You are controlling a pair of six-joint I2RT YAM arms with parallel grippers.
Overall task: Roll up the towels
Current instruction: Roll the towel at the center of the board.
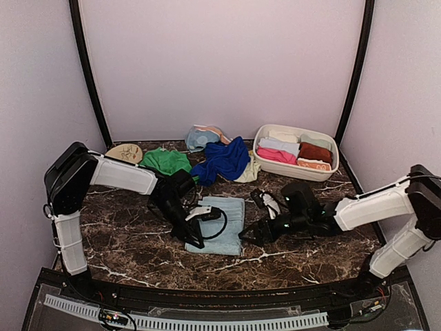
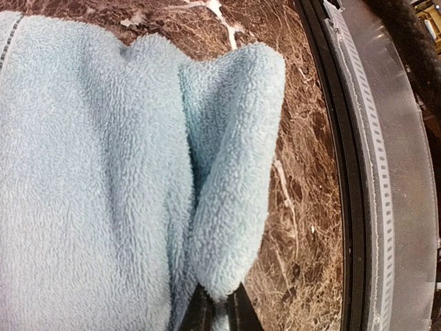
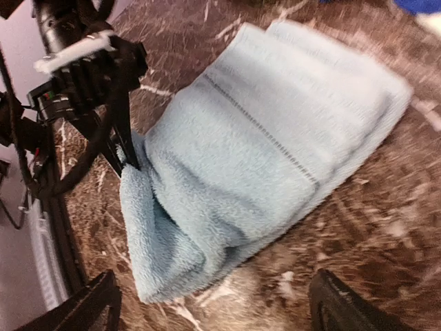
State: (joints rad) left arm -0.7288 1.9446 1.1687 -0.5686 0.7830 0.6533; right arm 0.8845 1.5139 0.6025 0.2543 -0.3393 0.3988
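Observation:
A light blue towel (image 1: 224, 224) lies folded on the marble table, its near edge lifted into a fold. My left gripper (image 1: 198, 241) is shut on that near left corner (image 2: 231, 227); its tips pinch the cloth (image 2: 219, 310). In the right wrist view the towel (image 3: 275, 152) lies ahead, with the left gripper (image 3: 127, 155) at its corner. My right gripper (image 1: 247, 236) is open and empty just right of the towel's near edge, its fingertips (image 3: 89, 307) wide apart. A green towel (image 1: 165, 161), a royal blue towel (image 1: 222, 160) and others lie at the back.
A white basin (image 1: 296, 153) at the back right holds rolled pink, white and rust towels. A tan round disc (image 1: 125, 152) lies at the back left. The table's black front edge (image 2: 348, 207) runs close to the towel's near side.

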